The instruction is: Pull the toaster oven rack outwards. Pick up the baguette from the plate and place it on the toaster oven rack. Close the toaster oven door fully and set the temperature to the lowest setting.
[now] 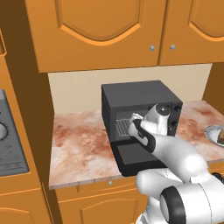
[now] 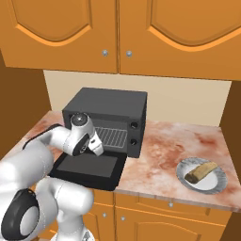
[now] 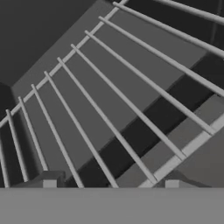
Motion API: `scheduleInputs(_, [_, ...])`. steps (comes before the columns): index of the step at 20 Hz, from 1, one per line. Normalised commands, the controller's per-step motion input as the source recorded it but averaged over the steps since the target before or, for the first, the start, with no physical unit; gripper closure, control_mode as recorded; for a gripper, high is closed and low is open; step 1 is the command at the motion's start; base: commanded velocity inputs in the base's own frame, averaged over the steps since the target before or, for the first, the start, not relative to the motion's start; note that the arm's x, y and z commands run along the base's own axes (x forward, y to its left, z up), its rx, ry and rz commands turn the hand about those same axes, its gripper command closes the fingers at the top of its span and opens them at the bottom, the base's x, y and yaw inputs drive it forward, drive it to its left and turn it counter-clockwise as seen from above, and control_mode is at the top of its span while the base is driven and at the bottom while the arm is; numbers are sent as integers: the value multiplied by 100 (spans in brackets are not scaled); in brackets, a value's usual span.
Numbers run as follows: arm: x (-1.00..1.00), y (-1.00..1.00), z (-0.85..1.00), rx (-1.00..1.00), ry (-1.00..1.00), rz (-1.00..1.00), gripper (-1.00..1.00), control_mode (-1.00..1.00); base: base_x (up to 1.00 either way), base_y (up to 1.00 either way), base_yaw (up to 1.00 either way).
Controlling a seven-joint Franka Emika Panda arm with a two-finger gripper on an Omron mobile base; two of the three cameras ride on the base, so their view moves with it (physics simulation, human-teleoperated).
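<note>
The toaster oven (image 2: 106, 120) stands on the counter (image 2: 164, 150) with its door (image 2: 87, 168) folded down flat in front. The gripper (image 3: 109, 186) is at the oven mouth, jaws spread wide, one fingertip (image 3: 49, 180) on each side of the rack's front wires and gripping nothing. The rack (image 3: 109, 109) appears to sit inside the cavity, so the pull-out step is judged unfinished. The baguette (image 2: 201, 171) lies on the plate (image 2: 214, 186), well to the right. Loading, door closing and temperature setting remain.
</note>
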Motion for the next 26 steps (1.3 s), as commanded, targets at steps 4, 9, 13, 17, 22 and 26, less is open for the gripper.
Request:
scheduleInputs(4, [-34,0,0,0,22,2,100,-100,0,0,0])
scheduleInputs(9, [-30,0,0,0,17,2,100,-100,0,0,0])
scheduleInputs(13, [-37,0,0,0,14,1,100,-100,0,0,0])
scheduleInputs(17, [-35,0,0,0,16,1,100,-100,0,0,0])
scheduleInputs(22, [-30,2,13,-1,4,0,100,-100,0,0,0])
scheduleInputs(26, [-56,0,50,-3,-6,5,100,-100,0,0,0])
